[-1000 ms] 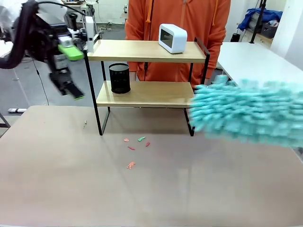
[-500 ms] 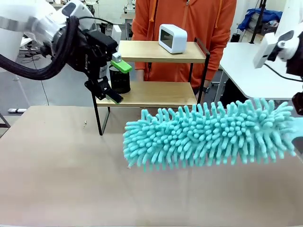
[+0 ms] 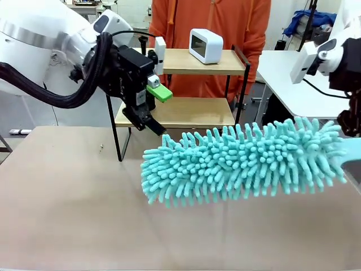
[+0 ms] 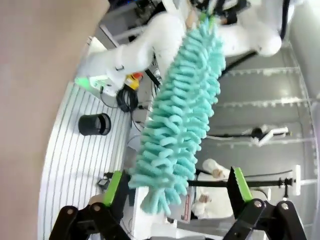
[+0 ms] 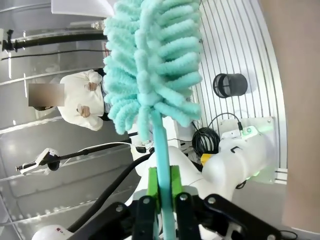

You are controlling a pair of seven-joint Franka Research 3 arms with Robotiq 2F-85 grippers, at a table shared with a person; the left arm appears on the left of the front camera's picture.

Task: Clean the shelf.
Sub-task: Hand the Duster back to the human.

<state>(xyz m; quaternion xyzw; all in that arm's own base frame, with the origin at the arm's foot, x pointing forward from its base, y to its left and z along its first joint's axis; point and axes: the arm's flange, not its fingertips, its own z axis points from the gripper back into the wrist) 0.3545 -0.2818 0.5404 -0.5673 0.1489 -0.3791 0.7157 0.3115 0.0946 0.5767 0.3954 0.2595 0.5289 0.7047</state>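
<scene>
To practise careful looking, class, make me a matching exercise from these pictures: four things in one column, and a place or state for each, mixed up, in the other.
1. duster
2. white clock
3. left gripper
4. person

A. on the shelf's top board
B. fingers open
C. behind the shelf
D. held in the right gripper

Pairs: 1-D, 2-A, 3-B, 4-C

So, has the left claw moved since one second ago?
Yes. The left claw moved rightward, from left of the shelf to in front of its left side.
</scene>
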